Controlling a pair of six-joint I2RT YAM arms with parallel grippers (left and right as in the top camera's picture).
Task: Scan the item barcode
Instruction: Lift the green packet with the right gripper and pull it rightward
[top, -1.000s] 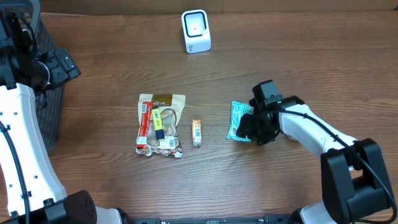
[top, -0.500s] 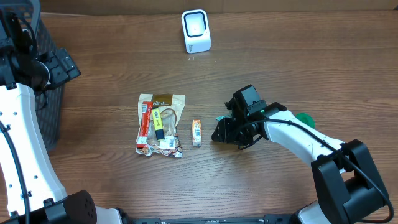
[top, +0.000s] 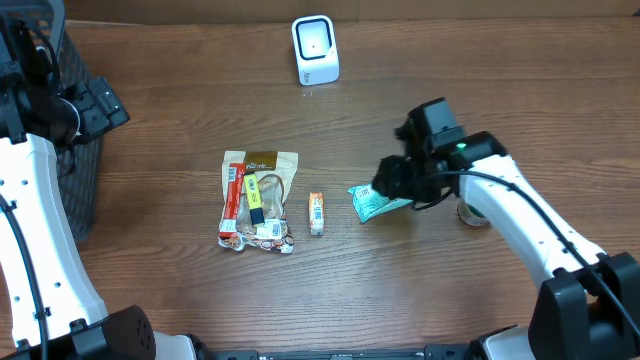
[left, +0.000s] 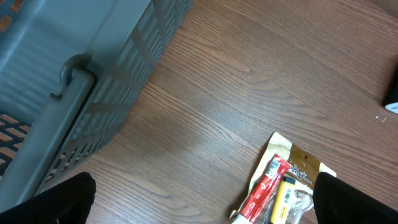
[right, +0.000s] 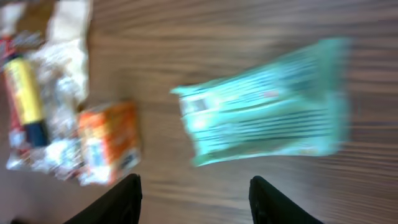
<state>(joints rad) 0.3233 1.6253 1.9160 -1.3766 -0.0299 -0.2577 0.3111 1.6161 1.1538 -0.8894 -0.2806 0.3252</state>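
Note:
A teal snack packet (top: 377, 203) lies flat on the wooden table, near the middle. In the right wrist view the packet (right: 267, 112) is blurred and sits just beyond the fingertips. My right gripper (top: 393, 180) hovers right behind it. It (right: 196, 186) is open with only bare table between the fingers. The white barcode scanner (top: 315, 50) stands at the far edge of the table, facing forward. My left gripper (left: 205, 211) is wide open and holds nothing, high above the table's left side.
A pile of snack packets (top: 257, 200) lies left of centre, with a small orange packet (top: 316, 213) beside it. A grey basket (left: 93, 62) stands at the far left. A small round object (top: 472, 213) shows partly under the right forearm.
My right gripper swept left over the teal packet, then drew back up and to the right with its jaws wider. The packet now lies tilted, a little further left. The left arm is unmoved.

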